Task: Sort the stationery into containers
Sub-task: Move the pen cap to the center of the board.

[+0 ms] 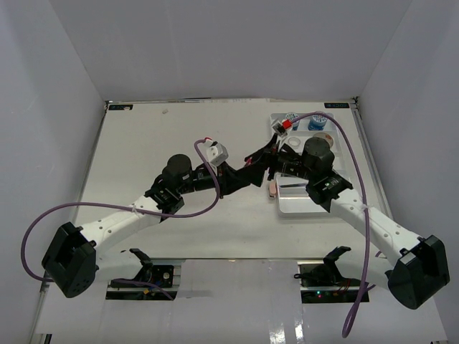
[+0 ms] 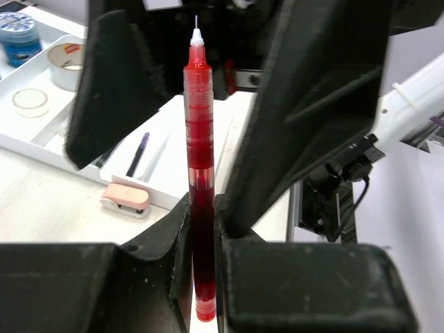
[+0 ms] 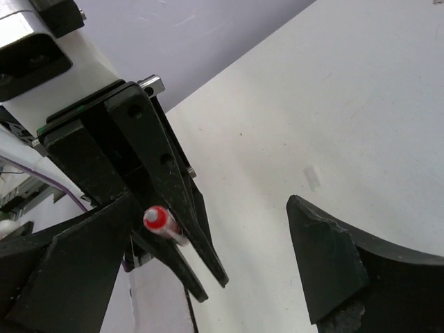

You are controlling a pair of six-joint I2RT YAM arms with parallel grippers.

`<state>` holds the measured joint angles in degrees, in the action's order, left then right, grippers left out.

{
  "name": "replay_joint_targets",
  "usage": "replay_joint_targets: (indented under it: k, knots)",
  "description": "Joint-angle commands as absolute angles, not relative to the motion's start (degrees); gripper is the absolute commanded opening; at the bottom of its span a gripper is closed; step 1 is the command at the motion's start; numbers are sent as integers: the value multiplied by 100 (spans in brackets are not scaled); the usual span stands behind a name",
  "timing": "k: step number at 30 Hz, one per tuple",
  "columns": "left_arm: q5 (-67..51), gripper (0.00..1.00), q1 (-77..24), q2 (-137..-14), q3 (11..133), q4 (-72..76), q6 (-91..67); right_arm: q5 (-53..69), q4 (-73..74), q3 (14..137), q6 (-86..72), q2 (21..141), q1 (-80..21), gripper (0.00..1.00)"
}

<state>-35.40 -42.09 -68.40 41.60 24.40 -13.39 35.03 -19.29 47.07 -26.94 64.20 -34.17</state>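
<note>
Closest to the left wrist lens, the red pen [image 2: 200, 173] [image 2: 211, 76] is standing clamped in the left hand. The hand is gripping the pen's lower barrel tightly, and the pen's white tip is pointing away from the camera.

Container check, left to right in that view: the white tray [image 2: 83, 163] is lying on the surface [image 2: 41, 201] beyond the left finger.
- A blue-white tub [image 2: 17, 35] is sitting upright at the tray's far left.
- A pale flat disc [image 2: 31, 100] is lying in front of the tub.
- A tape roll [image 2: 66, 59] is sitting just right of the tub. Whether the disc and the roll are sharing one compartment cannot be told.
- A dark pen [image 2: 137, 154] is lying lengthwise in a long compartment near the tray's right edge.
- A pink stapler [image 2: 125, 198] is resting on the surface outside the tray, touching or just beside its wall.
- The white link of the right arm [image 2: 409, 104] is showing at far right.

From above, a second tub [image 1: 318, 125] is sitting at the tray's far end, right of the first.

In the right wrist view, the right hand [image 3: 211, 208] is spreading wide and holding nothing. The pen's red end [image 3: 156, 218] is protruding between the left hand's fingers [image 3: 159, 166]. It is sitting just beside the right hand's left finger [image 3: 69, 277] and well apart from the right one [image 3: 333, 270]. Both hands are hovering at the tray's left side.
</note>
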Motion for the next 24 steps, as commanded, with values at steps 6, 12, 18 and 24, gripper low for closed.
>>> replay_joint_targets:
  k: [6, 12, 18, 24]
  knots:
    - [-2655, 0, -4026, -6662, 3929, 2250, -1573, 2752, -1029, 5001, -2136, 5696, -2989, 90]
    - [-2066, 0, -3403, -6776, 4051, 1610, -1994, 2127, -757, 4896, -1496, 5045, -2698, 90]
    - [-1521, 0, -2322, -6592, 4473, 590, -2110, 2470, 174, 5431, -625, 5747, -2846, 94]
    - [-1283, 0, -1460, -6135, 4422, 106, -1820, 2004, 211, 5756, 156, 6845, -3698, 98]
